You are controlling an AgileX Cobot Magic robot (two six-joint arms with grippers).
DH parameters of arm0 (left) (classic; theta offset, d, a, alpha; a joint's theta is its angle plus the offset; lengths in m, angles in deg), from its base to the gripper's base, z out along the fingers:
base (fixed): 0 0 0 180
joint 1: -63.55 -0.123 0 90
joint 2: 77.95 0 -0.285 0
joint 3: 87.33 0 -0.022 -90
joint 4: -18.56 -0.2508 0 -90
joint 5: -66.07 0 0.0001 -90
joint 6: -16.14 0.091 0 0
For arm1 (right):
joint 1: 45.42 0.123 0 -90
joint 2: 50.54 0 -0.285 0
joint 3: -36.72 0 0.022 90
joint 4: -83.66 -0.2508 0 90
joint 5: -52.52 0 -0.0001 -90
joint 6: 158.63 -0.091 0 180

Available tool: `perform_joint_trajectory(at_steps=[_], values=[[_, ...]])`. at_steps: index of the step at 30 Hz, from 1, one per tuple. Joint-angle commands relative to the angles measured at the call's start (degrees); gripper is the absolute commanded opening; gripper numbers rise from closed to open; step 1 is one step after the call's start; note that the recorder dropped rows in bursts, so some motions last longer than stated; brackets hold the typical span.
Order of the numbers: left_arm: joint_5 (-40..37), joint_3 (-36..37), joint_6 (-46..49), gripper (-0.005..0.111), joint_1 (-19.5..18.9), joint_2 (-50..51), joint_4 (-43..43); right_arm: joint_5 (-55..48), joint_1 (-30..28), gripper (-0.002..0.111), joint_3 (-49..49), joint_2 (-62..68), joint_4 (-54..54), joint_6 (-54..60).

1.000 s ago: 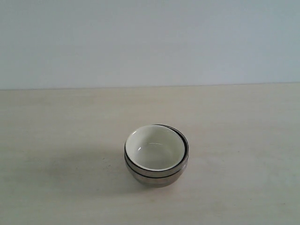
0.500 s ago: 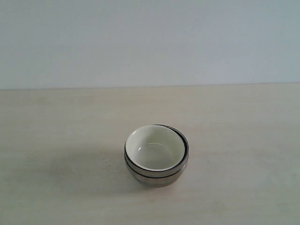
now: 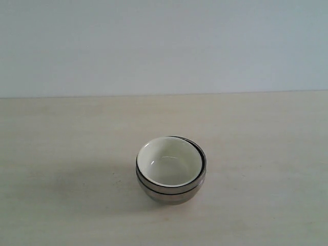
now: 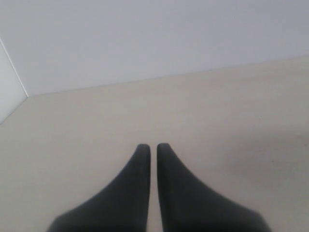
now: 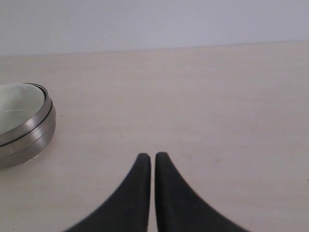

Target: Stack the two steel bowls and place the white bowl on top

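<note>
The white bowl (image 3: 169,161) sits nested in the two steel bowls (image 3: 171,193), stacked near the middle of the counter (image 3: 266,154). Only its rim and inside show; its outer wall is hidden. The right wrist view cuts the stack off at the picture's edge. The left hand (image 4: 153,147) and right hand (image 5: 152,157) each have their tips together, holding nothing.

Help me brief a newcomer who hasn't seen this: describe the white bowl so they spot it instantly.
On the pale wooden table stands a stack of bowls, near the middle. The white bowl is the innermost one, nested on top of the steel bowls. Its glossy cream-white inside sets it apart from the shiny metal rims around it.
</note>
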Motion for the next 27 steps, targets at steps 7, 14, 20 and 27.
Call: perform_joint_trajectory(at_steps=[7, 14, 20, 27], values=[[0.4, 0.2, -0.6, 0.004, -0.1, -0.2, 0.4, -1.0, -0.4, 0.0, 0.0, -0.4, 0.3, 3.0], [0.4, 0.2, -0.6, 0.004, -0.1, -0.2, 0.4, -1.0, -0.4, 0.0, 0.0, -0.4, 0.3, 3.0], [0.4, 0.2, -0.6, 0.004, -0.1, -0.2, 0.4, -1.0, -0.4, 0.0, 0.0, -0.4, 0.3, 2.9], [0.4, 0.2, -0.6, 0.004, -0.1, -0.2, 0.4, -1.0, -0.4, 0.0, 0.0, -0.4, 0.3, 3.0]])
